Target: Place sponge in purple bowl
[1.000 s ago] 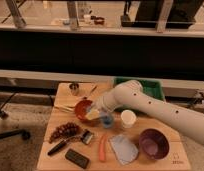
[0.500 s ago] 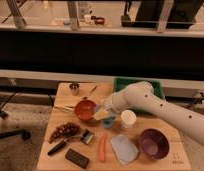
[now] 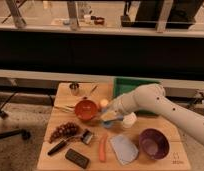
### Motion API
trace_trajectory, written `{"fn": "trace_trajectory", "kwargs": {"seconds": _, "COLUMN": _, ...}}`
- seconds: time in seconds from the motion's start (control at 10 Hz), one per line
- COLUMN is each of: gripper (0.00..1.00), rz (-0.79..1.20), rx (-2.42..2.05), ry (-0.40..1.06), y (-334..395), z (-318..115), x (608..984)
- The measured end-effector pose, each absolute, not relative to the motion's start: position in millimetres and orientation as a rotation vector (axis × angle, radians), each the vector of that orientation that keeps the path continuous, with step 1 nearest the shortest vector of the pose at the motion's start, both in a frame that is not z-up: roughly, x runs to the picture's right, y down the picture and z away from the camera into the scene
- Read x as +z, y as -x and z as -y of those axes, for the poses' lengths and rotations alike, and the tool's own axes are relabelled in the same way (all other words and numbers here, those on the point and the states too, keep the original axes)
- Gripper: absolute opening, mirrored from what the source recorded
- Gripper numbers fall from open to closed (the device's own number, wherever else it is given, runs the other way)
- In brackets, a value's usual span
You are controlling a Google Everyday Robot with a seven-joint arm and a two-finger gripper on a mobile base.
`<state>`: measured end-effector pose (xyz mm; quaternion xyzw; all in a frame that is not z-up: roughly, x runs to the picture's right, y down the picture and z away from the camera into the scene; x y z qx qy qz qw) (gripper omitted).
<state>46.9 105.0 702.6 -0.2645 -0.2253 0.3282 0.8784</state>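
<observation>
My gripper [image 3: 109,115] hangs over the middle of the wooden table, between the red bowl [image 3: 86,110] and the white cup [image 3: 129,120]. It is shut on a yellowish sponge [image 3: 108,118] held well above the table, with a small blue thing right under it. The purple bowl [image 3: 154,143] stands empty at the front right, well to the right of the gripper and nearer the front. My white arm [image 3: 160,102] reaches in from the right.
A green tray [image 3: 129,86] is at the back right. Dark grapes [image 3: 65,131], a knife [image 3: 57,147], a black block [image 3: 77,158], a carrot [image 3: 102,148] and a grey cloth [image 3: 123,148] lie in front. A metal cup [image 3: 74,88] stands at the back left.
My gripper has moved to the right, from over the red bowl toward the white cup, carrying the sponge with it.
</observation>
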Motion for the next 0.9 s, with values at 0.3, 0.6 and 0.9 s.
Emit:
{"fn": "trace_trajectory", "kwargs": {"seconds": 0.3, "gripper": 0.10, "rz": 0.462, "rx": 0.709, "ry": 0.550, "y": -65.0, "z": -110.0, "x": 701.0}}
{"fn": "trace_trajectory", "kwargs": {"seconds": 0.6, "gripper": 0.10, "rz": 0.452, "rx": 0.733, "ry": 0.557, "y": -79.1, "z": -117.3, "x": 704.8}}
{"fn": "trace_trajectory", "kwargs": {"seconds": 0.9, "gripper": 0.10, "rz": 0.437, "rx": 0.760, "ry": 0.565, "y": -96.6, "z": -128.0, "x": 708.1}}
